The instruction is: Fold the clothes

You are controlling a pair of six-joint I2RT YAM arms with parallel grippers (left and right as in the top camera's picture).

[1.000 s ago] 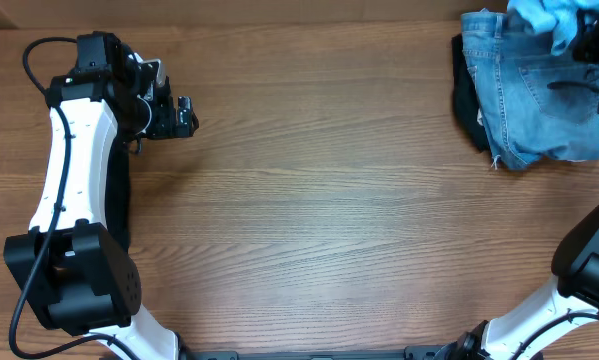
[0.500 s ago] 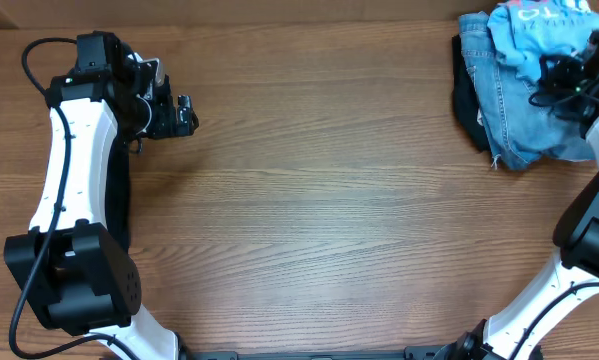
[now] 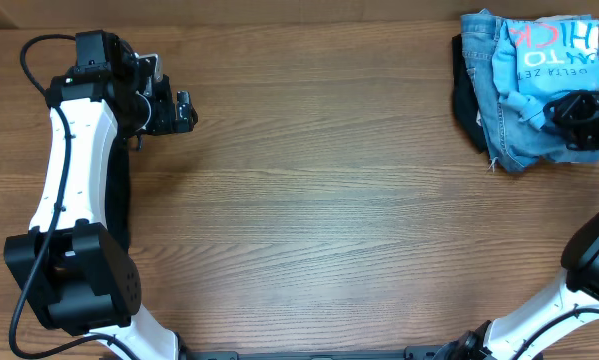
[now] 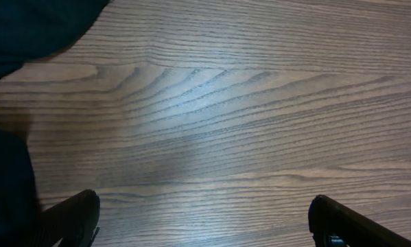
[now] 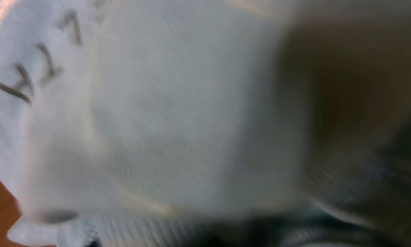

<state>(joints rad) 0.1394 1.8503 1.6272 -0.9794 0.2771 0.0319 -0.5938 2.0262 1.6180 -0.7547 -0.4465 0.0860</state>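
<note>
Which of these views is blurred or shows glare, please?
Right wrist: heavily blurred, with the T-shirt too close to focus, only a few letters legible. Left wrist: sharp, with a soft pale glare patch on the table. Overhead: sharp and evenly lit, with the shirt's lettering readable.

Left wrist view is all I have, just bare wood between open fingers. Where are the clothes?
Observer: The T-shirt lies bunched at the far right corner of the table, lettering facing up.
Operator: Is it lying on the wood?
Observer: No, it sits on top of denim shorts.
Operator: Does the right gripper have it?
Observer: The right gripper is at the shirt's near edge; I cannot tell whether it grips.
Operator: Anything else there?
Observer: A dark garment shows at the shorts' left edge.
</note>
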